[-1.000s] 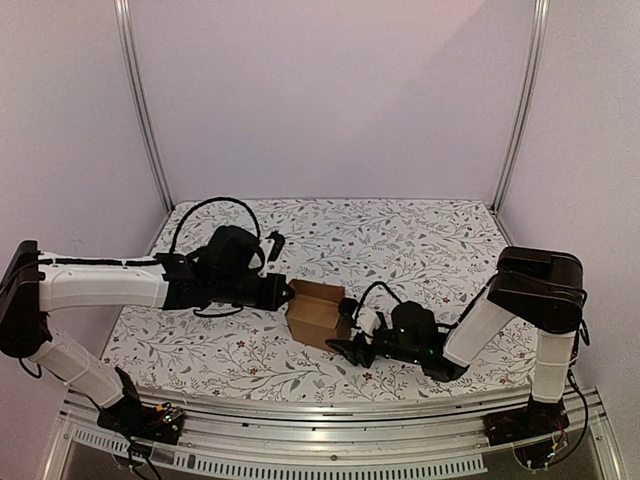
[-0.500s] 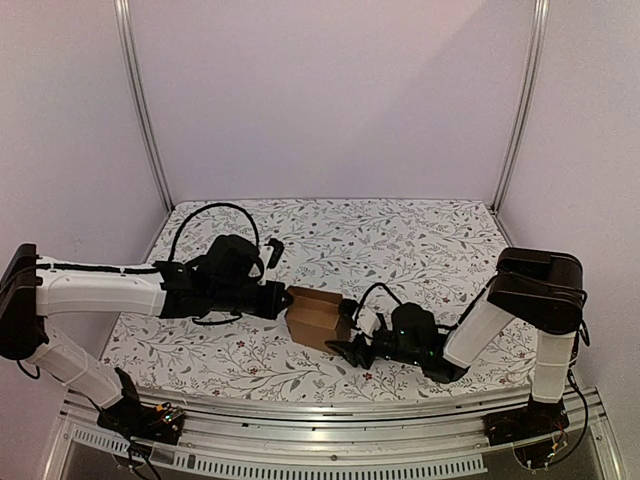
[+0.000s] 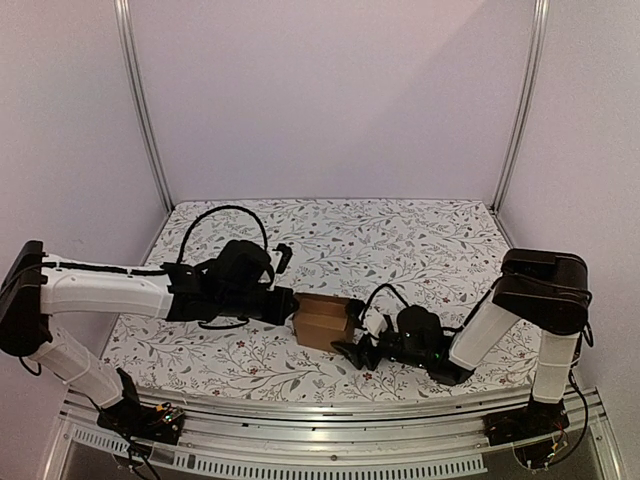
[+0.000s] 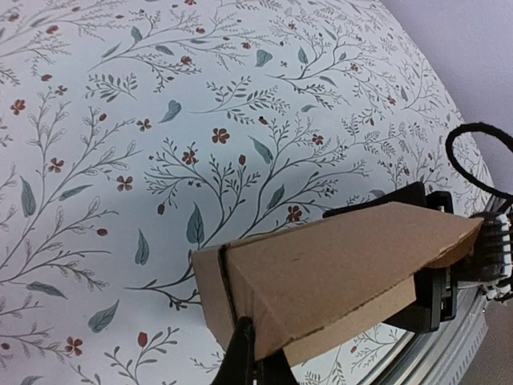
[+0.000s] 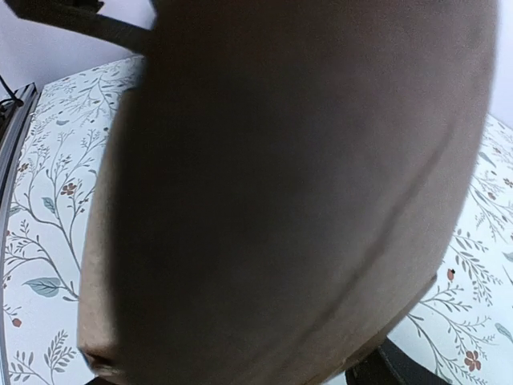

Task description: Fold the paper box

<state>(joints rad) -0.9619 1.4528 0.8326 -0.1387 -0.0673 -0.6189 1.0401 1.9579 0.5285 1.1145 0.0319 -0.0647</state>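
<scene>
The paper box (image 3: 322, 320) is a small brown cardboard cube on the floral table, near the front centre. My left gripper (image 3: 291, 304) is shut, and its tips touch the box's left wall. In the left wrist view the paired fingertips (image 4: 244, 353) press at a seam of the box (image 4: 337, 273). My right gripper (image 3: 349, 332) straddles the box's right end with its jaws spread wide. The box (image 5: 280, 200) fills most of the right wrist view, with parts of both dark fingers (image 5: 401, 367) showing. Whether the right pads press on the cardboard is hidden.
The floral table cover (image 3: 400, 240) stretches behind the box to the back wall. Metal frame posts (image 3: 140, 110) stand at the back corners. An aluminium rail (image 3: 330, 405) runs along the near edge by the arm bases.
My left gripper has pushed to the right against the box. The box has shifted slightly right and turned squarer. The right gripper has drawn back a little with it.
</scene>
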